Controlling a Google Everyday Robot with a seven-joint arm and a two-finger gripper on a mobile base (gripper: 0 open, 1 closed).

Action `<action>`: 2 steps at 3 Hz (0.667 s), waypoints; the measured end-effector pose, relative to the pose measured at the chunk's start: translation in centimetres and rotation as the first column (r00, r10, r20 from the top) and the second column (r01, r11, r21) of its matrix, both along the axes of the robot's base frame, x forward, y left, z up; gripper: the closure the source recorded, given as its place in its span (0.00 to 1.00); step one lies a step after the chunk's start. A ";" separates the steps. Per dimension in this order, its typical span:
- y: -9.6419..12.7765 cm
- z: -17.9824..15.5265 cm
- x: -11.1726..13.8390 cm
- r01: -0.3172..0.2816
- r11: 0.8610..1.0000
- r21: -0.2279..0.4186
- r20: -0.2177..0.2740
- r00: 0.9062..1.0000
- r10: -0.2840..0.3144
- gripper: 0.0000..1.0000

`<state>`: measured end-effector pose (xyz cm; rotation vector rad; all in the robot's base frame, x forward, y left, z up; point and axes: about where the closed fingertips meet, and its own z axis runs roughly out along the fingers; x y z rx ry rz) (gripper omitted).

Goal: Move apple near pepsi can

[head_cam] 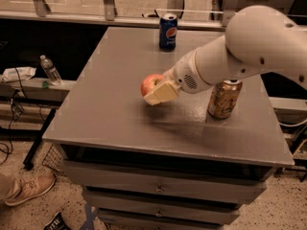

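Observation:
The red apple point(151, 84) with yellowish patches is held in my gripper point(157, 91) above the middle of the grey table point(110, 109). The cream fingers point(161, 93) are shut around its right and near side. The apple is lifted a little off the tabletop, with its shadow below. The pepsi can point(168, 31), dark blue with a round logo and silver top, stands upright at the table's far edge, well beyond the apple. My white arm point(240, 51) reaches in from the right.
A gold can point(224, 98) stands upright at the right of the table, just under my arm. Drawers sit below the tabletop. A plastic bottle point(50, 70) stands on a low shelf at the left. A shoe point(26, 189) is on the floor at lower left.

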<state>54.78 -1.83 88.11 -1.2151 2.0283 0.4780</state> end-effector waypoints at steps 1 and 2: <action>-3.4 2.2 1.9 0.047 0.999 -0.011 0.053 0.998 -0.047 1.00; -7.0 4.3 4.3 0.101 0.994 -0.036 0.091 0.991 -0.098 1.00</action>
